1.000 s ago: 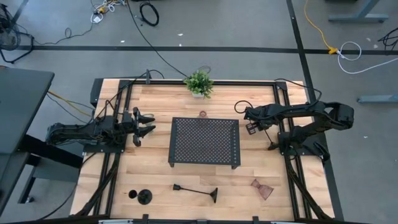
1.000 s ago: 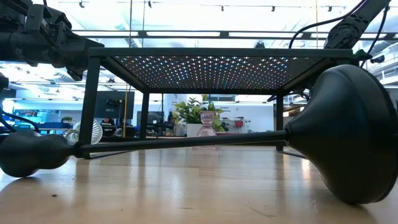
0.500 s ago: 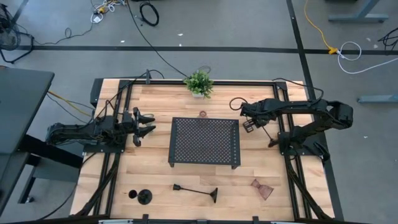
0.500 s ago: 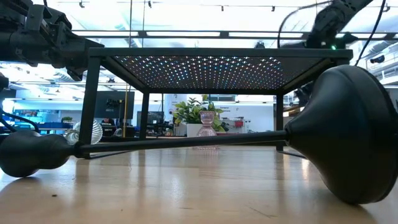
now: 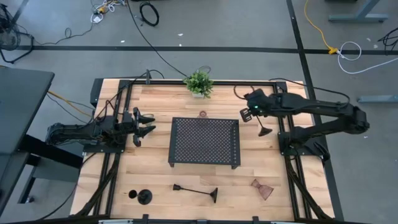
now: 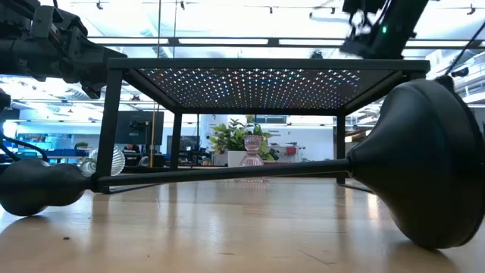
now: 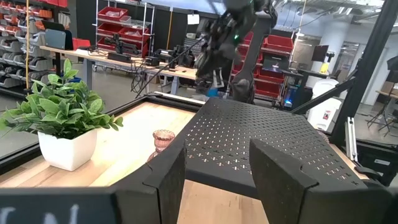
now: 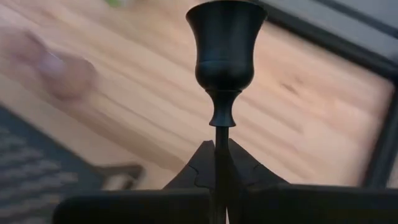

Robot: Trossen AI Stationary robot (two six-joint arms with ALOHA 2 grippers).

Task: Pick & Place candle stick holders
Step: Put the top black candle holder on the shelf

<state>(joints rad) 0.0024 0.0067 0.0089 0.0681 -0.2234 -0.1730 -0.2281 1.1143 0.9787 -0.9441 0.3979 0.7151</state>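
high view: the right end effector (image 5: 251, 112), upper right of centre by the black perforated tray's (image 5: 204, 142) corner, is clamped on a black candle stick holder (image 5: 263, 129). the left end effector (image 5: 144, 124), fingers apart and empty, waits at left. along the bottom of the counter (image 5: 155, 102) lie a long black holder (image 5: 196, 190), a small black holder (image 5: 142, 197) and a pinkish glass holder (image 5: 262, 188).

low view: the lying black holder (image 6: 250, 174) spans the frame; a pink glass holder (image 6: 251, 161) stands behind the tray.

right wrist view: the fingers (image 8: 202, 168) are clamped on the held holder's stem (image 8: 221, 146), below its cup.
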